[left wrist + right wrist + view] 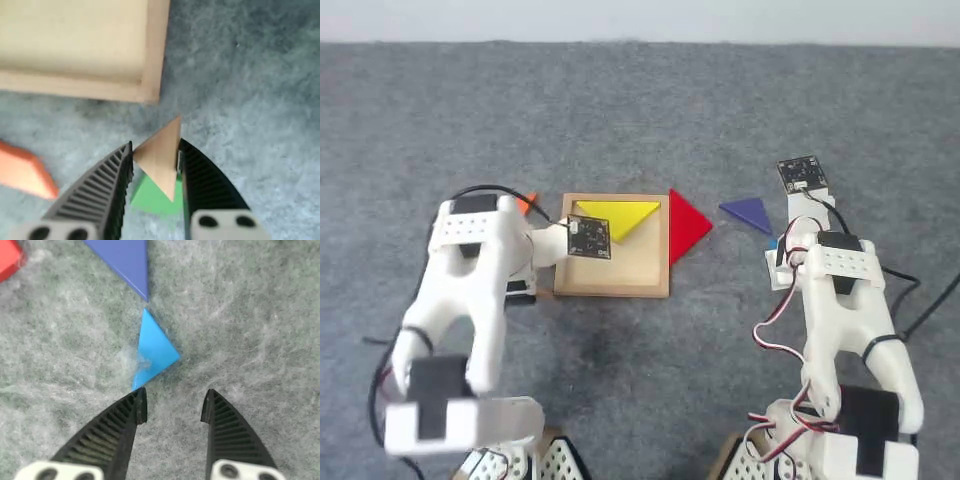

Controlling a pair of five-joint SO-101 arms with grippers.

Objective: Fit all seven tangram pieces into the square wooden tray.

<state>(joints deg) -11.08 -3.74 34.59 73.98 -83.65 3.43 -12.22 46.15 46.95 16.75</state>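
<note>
1. On the grey felt-like mat (620,110), between the two arms and closer to the left one: the square wooden tray (610,288), most of its floor bare.
2. Inside the tray, long side along the far rim: a large yellow triangle (625,213), one corner hidden in the high view under the left arm's wrist circuit board (588,237), which hangs over the tray's left part.
3. Just outside the tray's near-left corner: the left gripper (156,147), clenched on a small wood-coloured triangular piece (159,162). Piece tipped up on edge between the jaws, raw wood face toward the wrist camera, upper tip aimed at the tray's corner but apart from it; a separate green piece on the mat below.
4. Left of the tray, near its far-left corner: an orange piece (527,205), flat on the mat, partly hidden behind the left arm in the high view.
5. Hard against the tray's right rim, touching or all but touching: a red triangle (688,226), flat on the mat, apex pointing away from the tray.
6. Farther right of the tray, beyond the red triangle and apart from it: a violet-blue triangle (747,212).
7. Well right of the tray, tip almost meeting the violet-blue triangle's tip: a small light-blue triangle (152,352).
8. Just short of the small light-blue triangle: the right gripper (175,395), jaws spread and grasping nothing, one fingertip (140,400) close to the piece's nearest corner.
</note>
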